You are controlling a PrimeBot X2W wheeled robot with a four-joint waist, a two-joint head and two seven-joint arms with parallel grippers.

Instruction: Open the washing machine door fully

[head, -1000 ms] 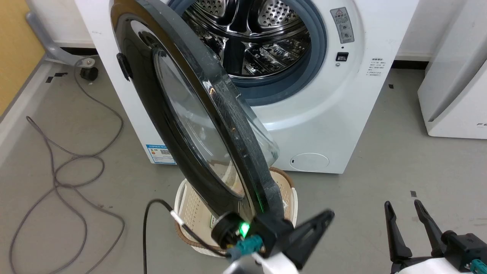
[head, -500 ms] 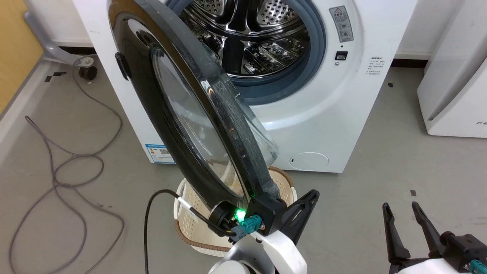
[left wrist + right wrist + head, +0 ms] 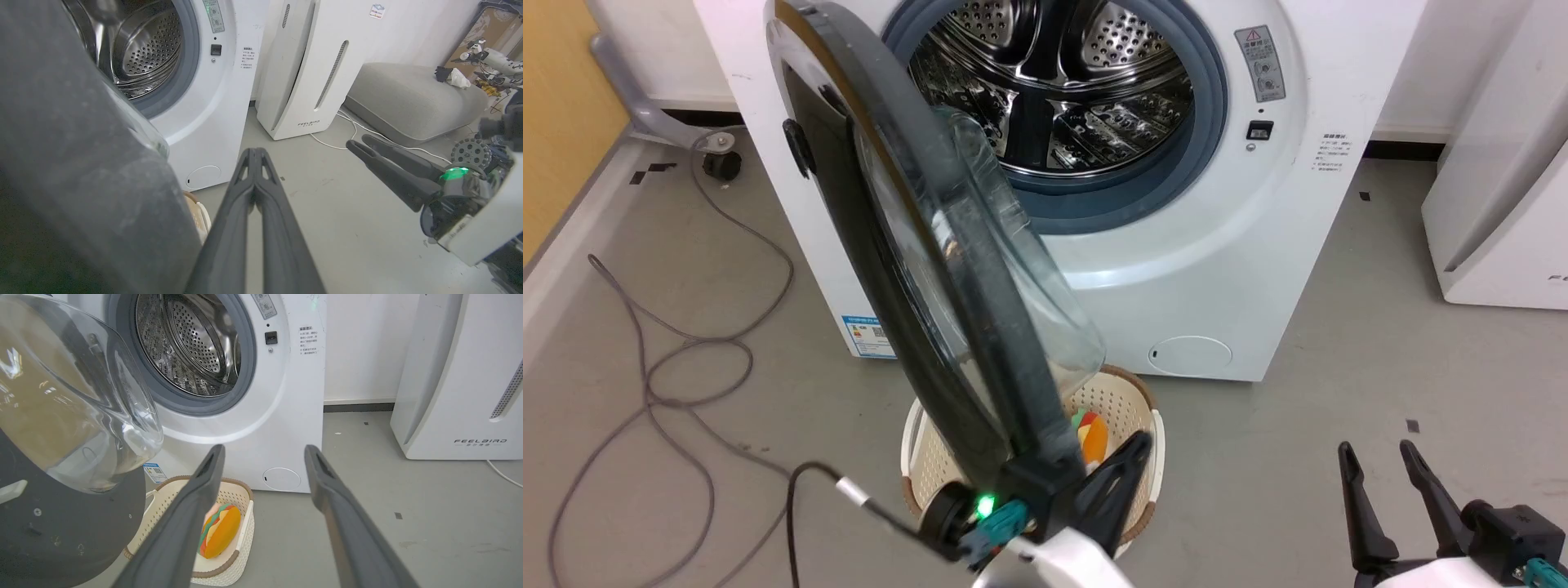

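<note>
The washing machine door stands swung out from the white washing machine, nearly edge-on in the head view. Its small handle is on the glossy outer side and its clear glass bowl bulges toward the steel drum. My left gripper is shut and holds nothing, low beside the door's bottom rim. In the left wrist view the door's matte back lies just left of the left gripper. My right gripper hangs open at the lower right, apart from the door, its fingers spread wide.
A cream perforated basket with a burger-like toy sits on the floor under the door. Grey cables loop at the left near a castor. The white FEELBIRD appliance stands to the right, a grey cushion beyond it.
The door has swung further left, away from the drum opening, and now shows more edge-on. My left gripper moved left along with its bottom rim. The camera shifted slightly; the right gripper stayed put.
</note>
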